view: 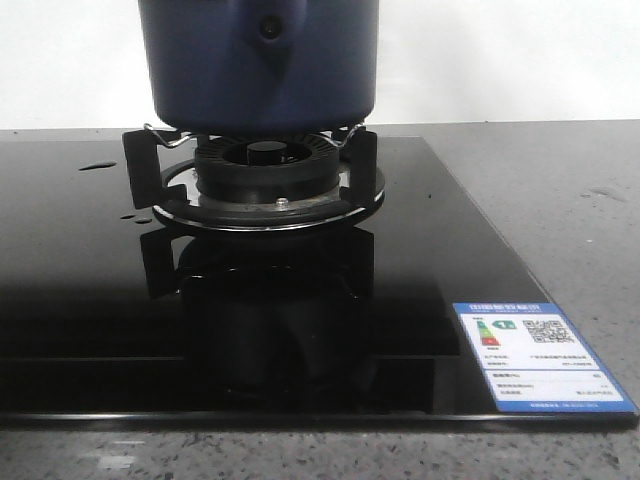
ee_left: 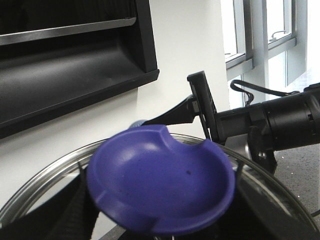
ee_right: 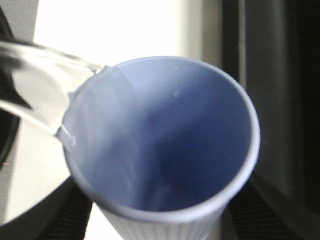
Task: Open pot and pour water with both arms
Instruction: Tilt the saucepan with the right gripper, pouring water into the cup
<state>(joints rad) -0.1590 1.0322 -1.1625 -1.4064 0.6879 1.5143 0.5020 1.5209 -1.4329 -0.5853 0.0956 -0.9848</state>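
Note:
The dark navy pot [view: 260,60] stands on the gas burner [view: 265,165]; its top is cut off in the front view, and neither gripper shows there. My left gripper [ee_left: 165,227] is shut on the blue knob [ee_left: 160,182] of a glass lid with a steel rim [ee_left: 40,185] and holds the lid up in the air. My right gripper [ee_right: 160,222] is shut on the pale blue ribbed cup [ee_right: 165,145], which is tilted. Clear water [ee_right: 40,85] runs over the cup's rim. The right arm [ee_left: 280,120] shows beyond the lid in the left wrist view.
The burner sits on a black glass hob [view: 100,300] with a label sticker [view: 535,355] at its front right corner. Grey stone counter [view: 560,200] lies to the right. A dark range hood [ee_left: 65,65] hangs on the white wall behind.

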